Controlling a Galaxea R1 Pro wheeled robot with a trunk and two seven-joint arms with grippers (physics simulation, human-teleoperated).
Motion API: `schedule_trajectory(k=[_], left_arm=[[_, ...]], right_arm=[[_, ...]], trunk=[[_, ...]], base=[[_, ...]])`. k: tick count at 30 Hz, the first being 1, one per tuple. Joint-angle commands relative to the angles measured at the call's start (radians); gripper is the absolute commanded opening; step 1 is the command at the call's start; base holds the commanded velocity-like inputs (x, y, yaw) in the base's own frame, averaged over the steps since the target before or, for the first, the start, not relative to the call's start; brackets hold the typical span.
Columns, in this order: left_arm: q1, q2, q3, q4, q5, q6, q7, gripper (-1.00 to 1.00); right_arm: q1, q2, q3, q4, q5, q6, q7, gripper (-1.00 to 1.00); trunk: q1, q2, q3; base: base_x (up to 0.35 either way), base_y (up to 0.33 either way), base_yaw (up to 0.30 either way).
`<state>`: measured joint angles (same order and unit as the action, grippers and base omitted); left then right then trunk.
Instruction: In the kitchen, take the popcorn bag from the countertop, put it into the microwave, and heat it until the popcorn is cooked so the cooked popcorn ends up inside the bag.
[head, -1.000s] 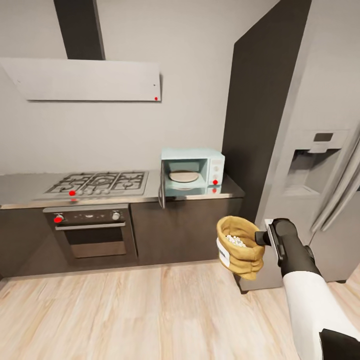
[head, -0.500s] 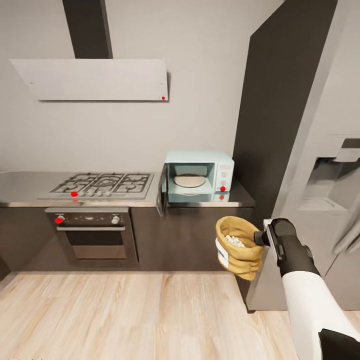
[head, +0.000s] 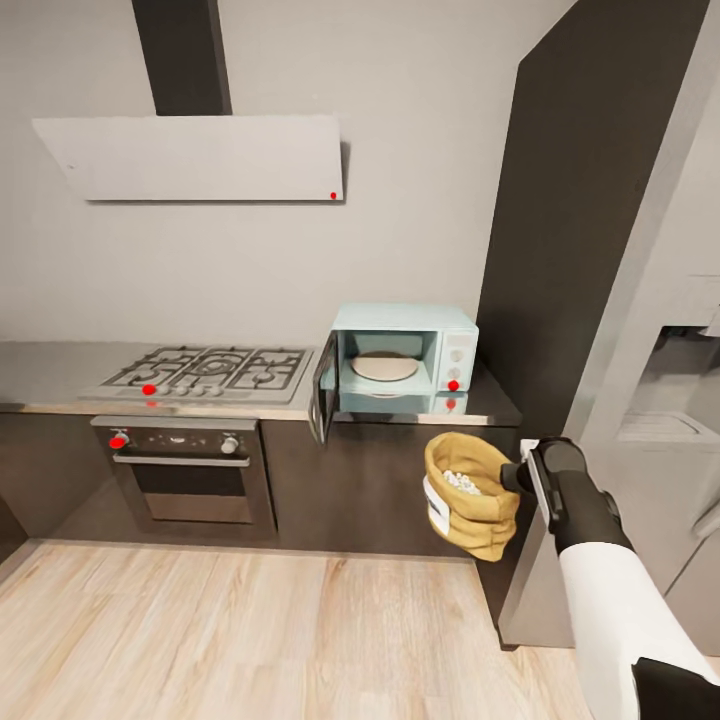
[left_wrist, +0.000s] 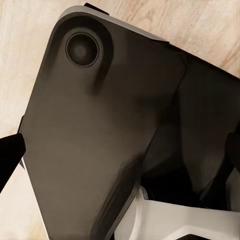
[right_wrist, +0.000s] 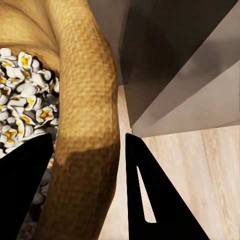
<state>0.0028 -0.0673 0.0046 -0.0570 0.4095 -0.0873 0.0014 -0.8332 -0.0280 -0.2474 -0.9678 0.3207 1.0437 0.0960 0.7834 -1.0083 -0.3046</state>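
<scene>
Lettering on the popcorn bag (head: 468, 494) is too small to read: its white label band shows only faint dark marks on the side facing the left of the head view. The right gripper (head: 512, 476) holds the bag in the air, in front of the dark cabinet fronts and below the bench (head: 40, 372); the fingers (right_wrist: 155, 200) are clamped on its rolled rim, one inside and one outside. Popcorn (right_wrist: 22, 110) fills the sack, whitish pieces with yellow centres.

Up on the glossy grey bench stands the pale blue microwave (head: 405, 360), door (head: 322, 389) swung open, a round pale plate inside, a red dot on its white knob panel. Beside it lies a gas hob (head: 208, 370), with a dark oven (head: 185, 472) beneath, both carrying red dots. A pale hood (head: 195, 157) hangs on the grey wall. A tall grey fridge (head: 660, 380) stands to the right. The floor (head: 250, 640) is light wood planking.

The left wrist view looks onto a dark part of the robot's body (left_wrist: 100, 130); whether the left fingers are apart or together I cannot tell.
</scene>
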Motion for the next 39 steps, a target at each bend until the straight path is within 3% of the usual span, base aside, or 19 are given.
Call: schedule_trajectory(k=[1,10,15,21,28,34,39], left_arm=[[0.0,0.0,0.0,-0.001,0.005,-0.002,0.0,1.0],[0.0,0.0,0.005,-0.001,0.006,-0.003,0.002,1.0],[0.0,-0.002,0.007,-0.001,0.007,-0.002,0.001,1.0],[0.0,-0.002,0.003,0.0,0.006,0.001,-0.003,1.0],[0.0,0.0,0.003,0.0,0.006,0.001,-0.003,1.0],[0.0,0.0,0.003,-0.001,0.006,0.0,-0.001,1.0],[0.0,0.0,0.003,-0.001,0.006,-0.002,-0.001,1.0]], right_arm=[[-0.001,0.0,-0.001,-0.001,0.011,0.003,0.01,-1.0],[-0.001,0.001,-0.001,-0.006,0.01,0.003,0.01,-1.0],[-0.001,0.041,-0.001,-0.046,0.022,0.003,-0.002,-1.0],[-0.001,0.059,-0.001,-0.102,0.023,0.003,-0.002,-1.0],[-0.001,0.061,0.001,-0.104,0.022,0.003,-0.002,-1.0],[-0.001,0.045,0.0,-0.105,0.025,0.003,-0.003,-1.0],[0.0,0.042,0.022,-0.114,0.022,0.003,-0.002,-1.0]], trunk=[[0.0,-0.001,-0.001],[0.0,-0.001,-0.001],[0.0,-0.001,-0.001],[0.0,-0.001,-0.001],[0.0,-0.001,-0.001],[0.0,-0.001,-0.001],[0.0,-0.001,-0.001]], base=[[0.0,0.0,0.0],[0.0,0.0,0.0],[0.016,0.013,0.0],[0.194,0.21,0.0],[0.219,0.24,0.0],[0.114,0.108,0.0],[0.002,0.001,0.0]])
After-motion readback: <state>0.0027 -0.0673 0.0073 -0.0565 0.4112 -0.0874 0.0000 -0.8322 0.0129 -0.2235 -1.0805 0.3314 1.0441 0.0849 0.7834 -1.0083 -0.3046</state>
